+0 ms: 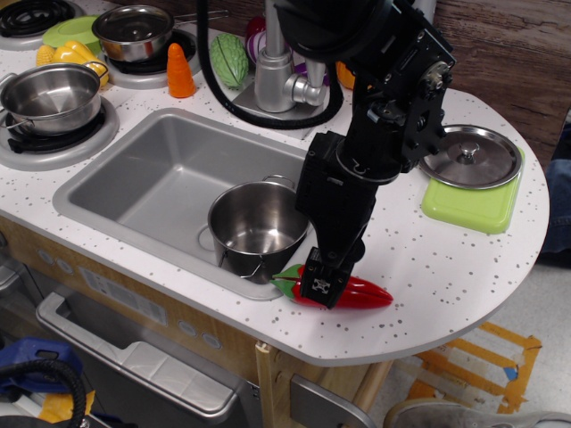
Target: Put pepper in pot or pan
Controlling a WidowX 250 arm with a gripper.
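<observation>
The red chili pepper [364, 294] with a green stem end lies on the white speckled counter, just off the sink's front right corner. My gripper [321, 285] is down on the pepper's middle and covers it. The fingers are hidden behind the black gripper body, so I cannot tell whether they are closed on the pepper. The deep, straight-sided steel pot [259, 227] stands empty in the grey sink [152, 178], at its right end, just left of the gripper and the pepper.
A rounded steel pot [52, 96] sits on the left burner and a smaller steel pot [134, 31] on the back burner. An orange cone [180, 71], a green ridged vegetable [229, 60] and the faucet [277, 71] stand behind the sink. A steel lid [470, 156] lies on a green board [473, 209] at right.
</observation>
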